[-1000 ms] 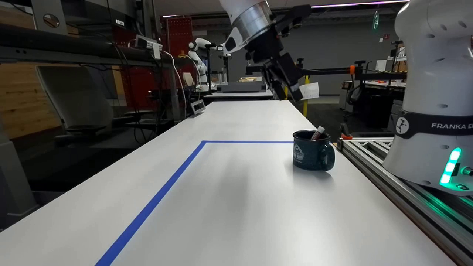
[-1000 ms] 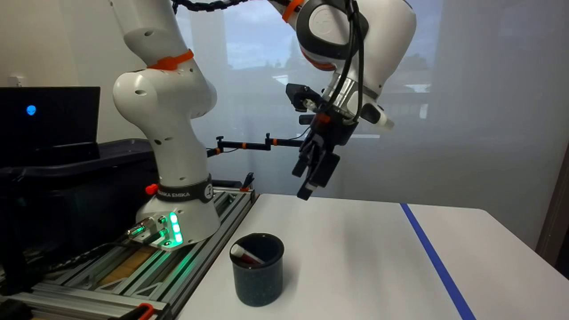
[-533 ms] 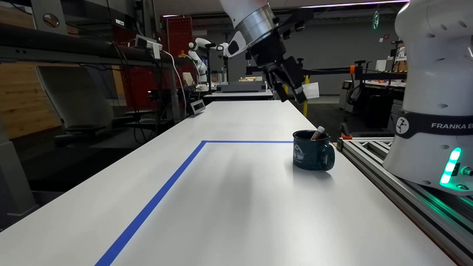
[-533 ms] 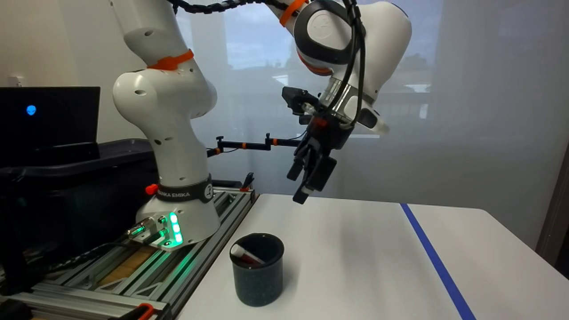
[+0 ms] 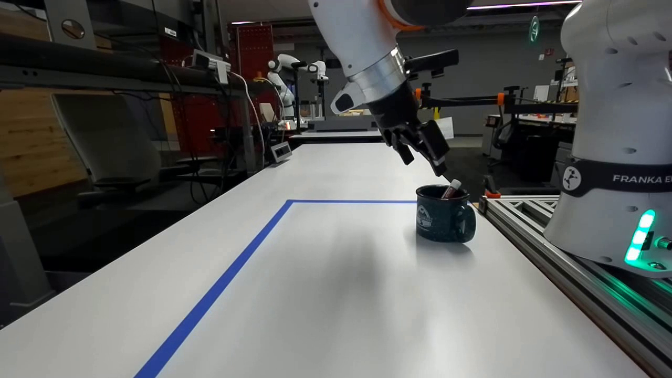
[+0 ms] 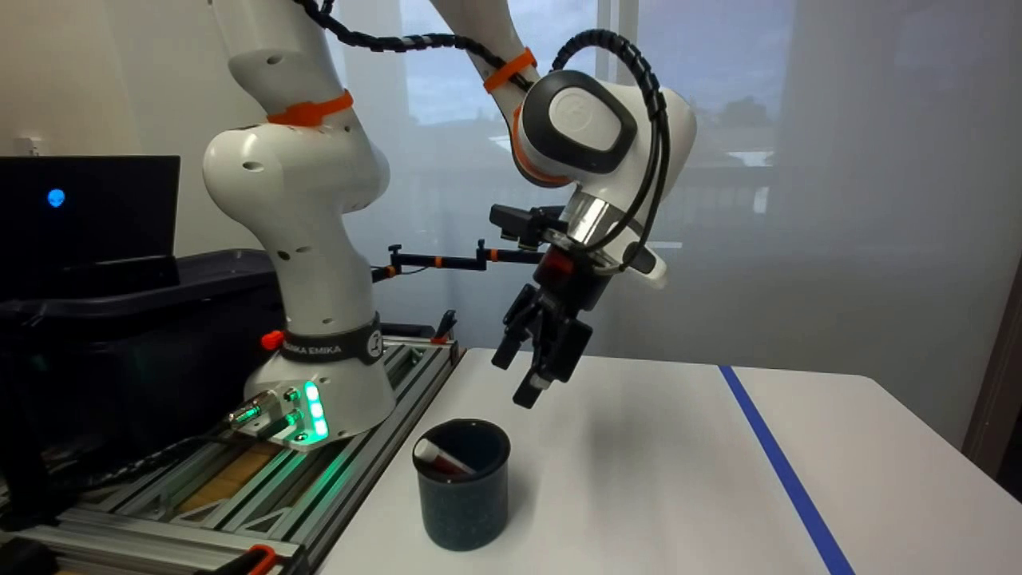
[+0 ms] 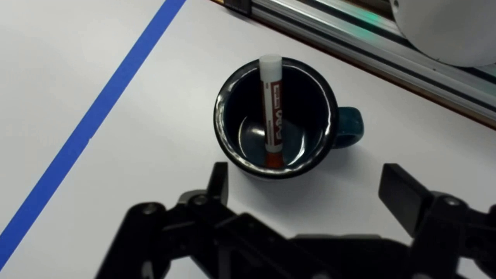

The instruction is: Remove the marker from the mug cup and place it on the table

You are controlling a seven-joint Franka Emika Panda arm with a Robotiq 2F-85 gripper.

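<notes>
The dark teal mug cup (image 5: 440, 220) stands upright on the white table (image 5: 273, 310), its handle at the side; it also shows in an exterior view (image 6: 465, 511) and the wrist view (image 7: 248, 137). The red-and-white marker (image 7: 273, 112) leans inside the mug, its white end at the rim and its reddish end at the bottom. The white end sticks out in both exterior views (image 5: 452, 189) (image 6: 439, 457). My gripper (image 7: 308, 190) is open and empty, tilted, above and beside the mug; its fingers show apart in both exterior views (image 5: 424, 164) (image 6: 515, 377) and do not touch the mug.
A metal-railed bench (image 5: 530, 231) with the white robot base (image 5: 604, 226) runs along the table edge close to the mug. Blue tape (image 5: 226, 281) marks the table. A small grey box (image 5: 281, 152) sits at the table's far edge.
My gripper has moved down and closer to the mug, staying open. The mug and the marker have not moved.
</notes>
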